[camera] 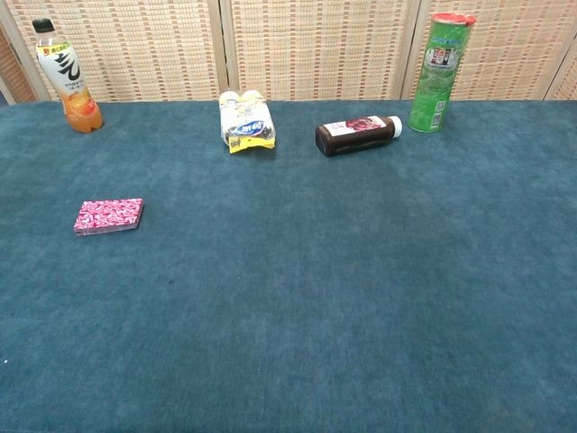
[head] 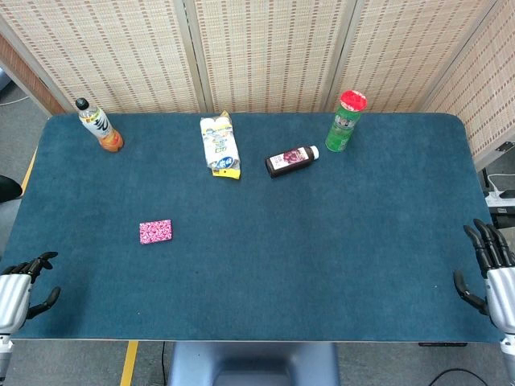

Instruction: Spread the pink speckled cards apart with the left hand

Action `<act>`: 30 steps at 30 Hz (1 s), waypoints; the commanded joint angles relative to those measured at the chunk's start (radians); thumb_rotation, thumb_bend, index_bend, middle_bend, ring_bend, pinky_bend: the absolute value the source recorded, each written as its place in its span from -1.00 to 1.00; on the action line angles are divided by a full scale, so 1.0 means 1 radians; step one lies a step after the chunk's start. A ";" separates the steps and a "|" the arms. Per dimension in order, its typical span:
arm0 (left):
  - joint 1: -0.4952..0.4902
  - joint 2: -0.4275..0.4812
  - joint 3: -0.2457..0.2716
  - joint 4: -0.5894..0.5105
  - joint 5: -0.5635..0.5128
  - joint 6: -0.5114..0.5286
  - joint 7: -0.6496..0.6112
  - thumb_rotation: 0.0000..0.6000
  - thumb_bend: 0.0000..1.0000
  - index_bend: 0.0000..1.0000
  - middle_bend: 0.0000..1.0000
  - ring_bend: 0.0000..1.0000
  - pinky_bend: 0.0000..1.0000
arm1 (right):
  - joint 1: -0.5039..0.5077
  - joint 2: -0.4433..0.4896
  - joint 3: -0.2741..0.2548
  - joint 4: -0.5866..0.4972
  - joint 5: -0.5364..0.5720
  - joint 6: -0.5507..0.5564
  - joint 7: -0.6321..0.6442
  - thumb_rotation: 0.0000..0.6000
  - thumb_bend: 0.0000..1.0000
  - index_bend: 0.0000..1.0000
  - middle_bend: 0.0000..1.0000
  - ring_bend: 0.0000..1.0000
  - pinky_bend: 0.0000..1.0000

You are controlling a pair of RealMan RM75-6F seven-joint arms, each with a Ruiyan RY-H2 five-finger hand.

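The pink speckled cards [head: 155, 232] lie in one squared stack on the blue table [head: 322, 257], on its left side, well apart from everything else. Nothing touches the stack.

Head view only: the left hand [head: 24, 285] sits at the near left corner of the table, fingers apart and loosely curled, holding nothing; it is well short of the cards. The right hand [head: 487, 269] sits at the near right edge, fingers spread and pointing up, also holding nothing. The chest view shows neither hand.

Along the far edge: an orange drink bottle [head: 100, 125] stands upright at far left; a white and yellow packet [head: 220, 145] lies flat near the middle; a dark bottle [head: 291, 161] with a white cap lies on its side just right of it; a green can [head: 346, 121] with a red lid stands upright beyond.

The chest view shows the thickness of the card stack's edge, which from above is not plain.
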 commanded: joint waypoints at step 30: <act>-0.314 -0.210 -0.160 -0.170 -0.468 -0.316 0.555 1.00 -0.35 -0.64 1.00 1.00 1.00 | 0.019 -0.001 0.025 0.036 -0.001 -0.018 0.125 1.00 -0.17 -0.77 -0.98 -1.00 -0.38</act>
